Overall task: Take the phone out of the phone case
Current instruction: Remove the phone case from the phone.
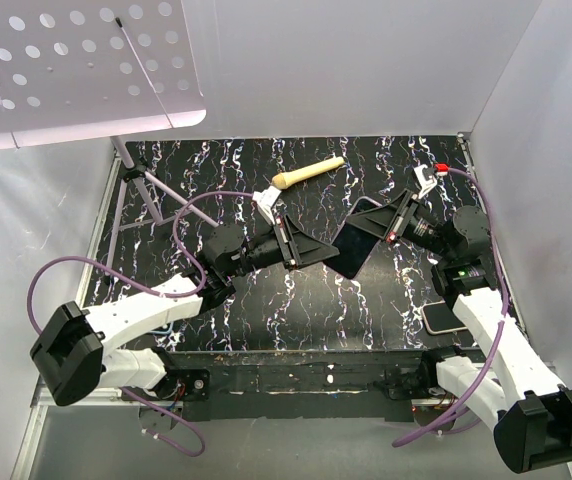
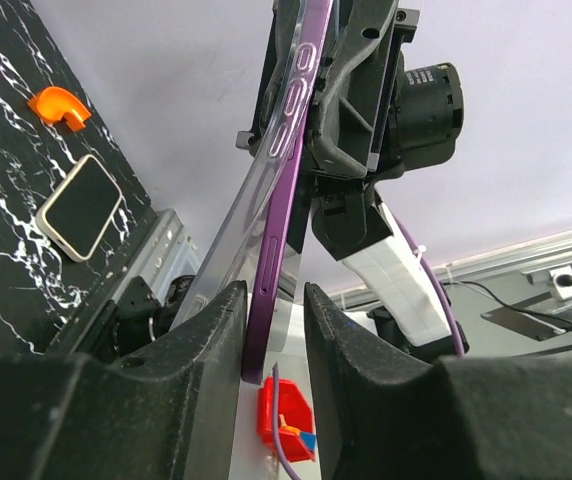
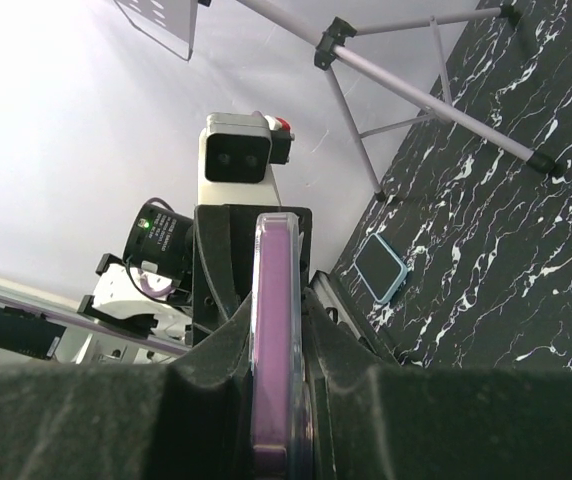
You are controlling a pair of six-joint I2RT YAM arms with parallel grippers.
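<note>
Right claw (image 3: 278,335) gripping phone (image 1: 356,248), left claw (image 2: 271,300) straddling

You have nothing to read here: no lettering, brand mark, number or sign is legible on anything in the three views.
</note>
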